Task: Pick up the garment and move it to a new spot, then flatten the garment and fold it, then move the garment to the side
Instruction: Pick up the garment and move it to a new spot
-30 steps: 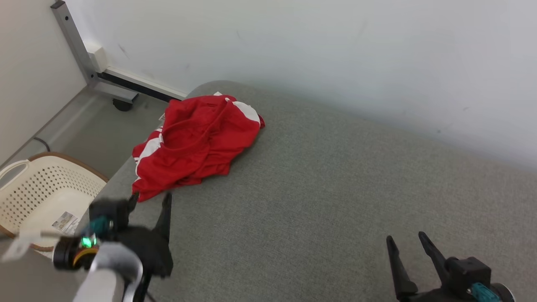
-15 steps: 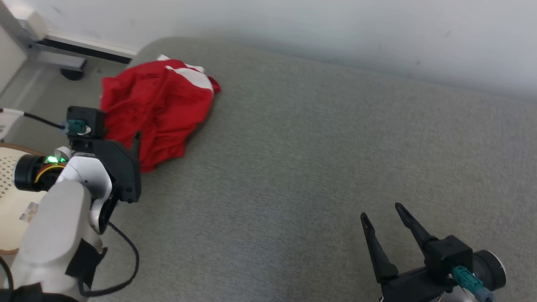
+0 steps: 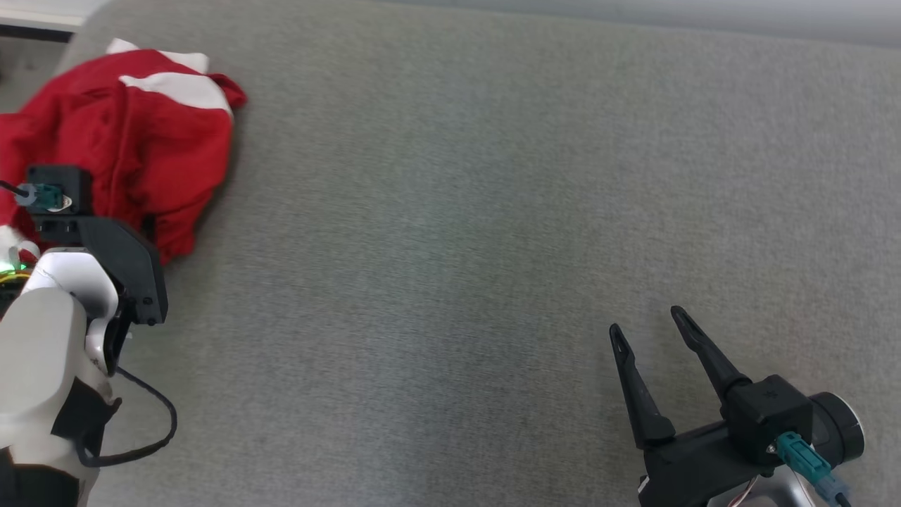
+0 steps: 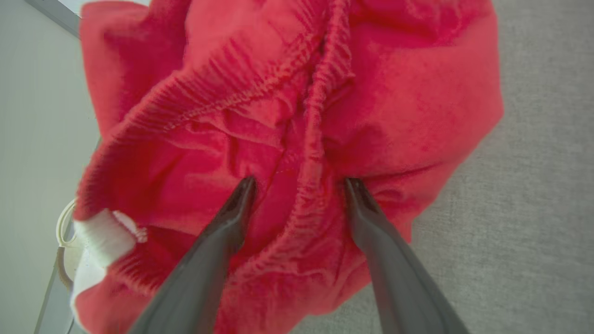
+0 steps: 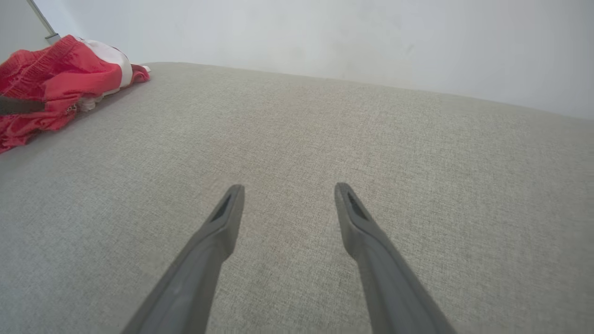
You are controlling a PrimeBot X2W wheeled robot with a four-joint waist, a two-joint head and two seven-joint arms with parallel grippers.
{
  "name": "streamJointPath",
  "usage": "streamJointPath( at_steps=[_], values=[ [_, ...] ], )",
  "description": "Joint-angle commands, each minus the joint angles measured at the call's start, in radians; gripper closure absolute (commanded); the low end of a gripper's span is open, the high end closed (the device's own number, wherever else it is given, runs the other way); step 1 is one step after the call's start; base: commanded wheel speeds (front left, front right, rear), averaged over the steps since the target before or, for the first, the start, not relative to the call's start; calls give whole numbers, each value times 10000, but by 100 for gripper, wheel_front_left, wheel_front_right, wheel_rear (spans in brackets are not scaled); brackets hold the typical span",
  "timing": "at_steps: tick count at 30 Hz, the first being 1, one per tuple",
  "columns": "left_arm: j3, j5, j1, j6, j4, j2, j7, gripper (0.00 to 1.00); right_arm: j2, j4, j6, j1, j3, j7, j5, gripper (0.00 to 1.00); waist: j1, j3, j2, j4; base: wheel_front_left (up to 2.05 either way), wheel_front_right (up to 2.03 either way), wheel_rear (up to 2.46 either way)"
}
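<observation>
Pointing into red garment (image 4: 408,93), L gripper (image 4: 299,185) w/ fingers spread, nothing pinched; R gripper (image 3: 646,321) also spread, well apart from garment.

Soft even daylight, mild blur

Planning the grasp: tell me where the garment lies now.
Head view: the garment lies crumpled at the far left corner of the grey surface, under the open left gripper.
</observation>
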Motion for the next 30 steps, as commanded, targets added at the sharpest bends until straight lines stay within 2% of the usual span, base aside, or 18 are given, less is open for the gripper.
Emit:
streamJointPath(
  at_steps=[1, 2, 3, 4, 5, 15, 24, 30],
  values=[
    [19, -168, -112, 43, 112, -20, -6, 0, -2, -37, -21, -90, -23, -12, -9, 0, -3, 370, -2, -362, 0, 0, 0],
    [56, -196, -170, 102, 195, -59, -66, 28, -2, -9, -21, -113, -34, -34, 14, 0, -3, 372, -2, -368, 0, 0, 0],
    [126, -257, -206, 120, 260, -134, -180, 66, -1, 26, -21, -146, -47, -71, 62, 0, -3, 348, -2, -377, 0, 0, 0],
    [154, -293, -200, 132, 326, -187, -252, 88, -1, 60, -21, -170, -60, -97, 100, 0, -3, 300, -2, -385, 0, 0, 0],
    [162, -320, -138, 140, 429, -202, -298, 100, -2, 122, -21, -186, -66, -133, 149, 0, -3, 227, -2, -397, 0, 0, 0],
    [37, -437, 72, 153, 634, -264, -403, 100, -2, 935, -21, 4, -156, -682, 799, 0, -3, -1264, -2, -427, 0, 0, 0],
    [-531, -132, -348, 134, -804, -595, -212, 100, -1, 1736, -21, 446, -458, -1290, 1552, 0, -3, -3147, -2, -676, 0, 0, 0],
    [-861, -280, -775, 23, -2161, -1230, -44, 100, -1, 1981, -21, 644, -632, -1475, 1756, 0, -3, -3840, -2, -1284, 0, 0, 0]
  ],
)
